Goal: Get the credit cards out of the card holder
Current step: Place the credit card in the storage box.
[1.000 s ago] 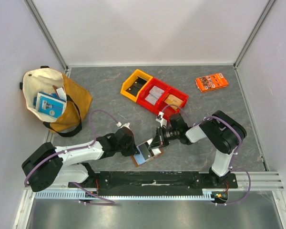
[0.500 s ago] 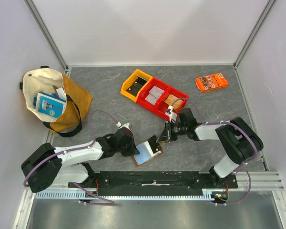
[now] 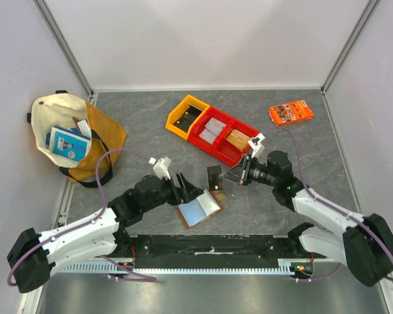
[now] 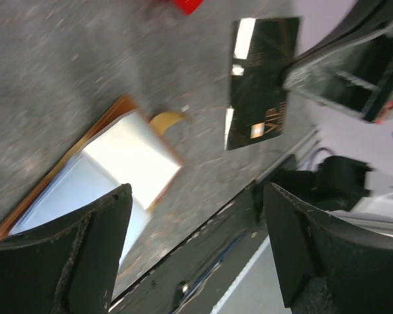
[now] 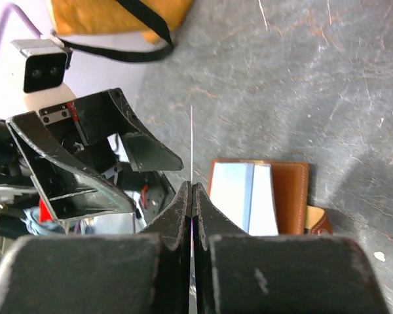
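The brown card holder [image 3: 213, 210] lies open on the mat, with its pale blue and white inner sleeves showing. My right gripper [image 3: 225, 177] is shut on a dark credit card [image 3: 214, 176], held upright above the mat just beyond the holder. In the right wrist view that card [image 5: 192, 147] shows edge-on between the shut fingertips of the right gripper [image 5: 193, 191], the card holder [image 5: 291, 196] to its right. My left gripper [image 3: 190, 190] hangs open just left of the holder. The left wrist view shows the left gripper [image 4: 196, 252] empty, the card holder [image 4: 101, 124] and the dark card [image 4: 259, 82].
A cream and mustard tote bag [image 3: 78, 134] with a blue packet sits at the far left. A yellow bin [image 3: 187, 112] and red bins [image 3: 221, 136] stand behind the grippers. An orange printed packet [image 3: 291, 112] lies at the back right.
The left gripper has let go of the card holder, opened and lifted back. The right gripper has drawn a dark card out of the holder and moved up and right with it.
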Controlling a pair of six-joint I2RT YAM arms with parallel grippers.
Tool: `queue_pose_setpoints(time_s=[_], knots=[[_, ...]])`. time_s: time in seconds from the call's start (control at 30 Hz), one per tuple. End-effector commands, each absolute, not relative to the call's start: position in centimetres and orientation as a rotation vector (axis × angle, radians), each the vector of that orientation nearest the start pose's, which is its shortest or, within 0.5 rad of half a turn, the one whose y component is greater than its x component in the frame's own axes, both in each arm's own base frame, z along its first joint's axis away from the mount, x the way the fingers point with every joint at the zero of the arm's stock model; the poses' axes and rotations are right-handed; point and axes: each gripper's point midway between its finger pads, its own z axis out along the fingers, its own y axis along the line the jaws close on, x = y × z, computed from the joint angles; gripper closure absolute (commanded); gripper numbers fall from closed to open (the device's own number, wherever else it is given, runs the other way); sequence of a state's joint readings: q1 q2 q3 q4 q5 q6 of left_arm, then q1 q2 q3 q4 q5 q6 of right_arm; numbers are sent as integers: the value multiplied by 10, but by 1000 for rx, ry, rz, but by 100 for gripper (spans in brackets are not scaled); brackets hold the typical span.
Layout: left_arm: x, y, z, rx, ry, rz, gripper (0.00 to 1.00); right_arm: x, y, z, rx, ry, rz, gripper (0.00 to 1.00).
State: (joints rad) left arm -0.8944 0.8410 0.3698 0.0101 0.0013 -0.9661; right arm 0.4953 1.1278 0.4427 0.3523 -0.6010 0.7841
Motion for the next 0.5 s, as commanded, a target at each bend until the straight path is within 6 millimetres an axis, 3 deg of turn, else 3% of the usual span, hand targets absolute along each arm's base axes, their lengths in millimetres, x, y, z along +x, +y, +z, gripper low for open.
queue_pose_setpoints(time_s=[0.0,0.1,0.17,0.47], knots=[[172,-275,189,-28,1920,-1336,12,227,253,197,47,1902,1490,100],[168,-283,214,20,1816,-1430,11,223,247,217,116,1784,1547,100],[169,-289,220,41,1784,-1457,13,220,243,229,149,1711,1585,100],[172,-315,236,86,1696,-1573,19,204,247,246,163,1607,1687,100]])
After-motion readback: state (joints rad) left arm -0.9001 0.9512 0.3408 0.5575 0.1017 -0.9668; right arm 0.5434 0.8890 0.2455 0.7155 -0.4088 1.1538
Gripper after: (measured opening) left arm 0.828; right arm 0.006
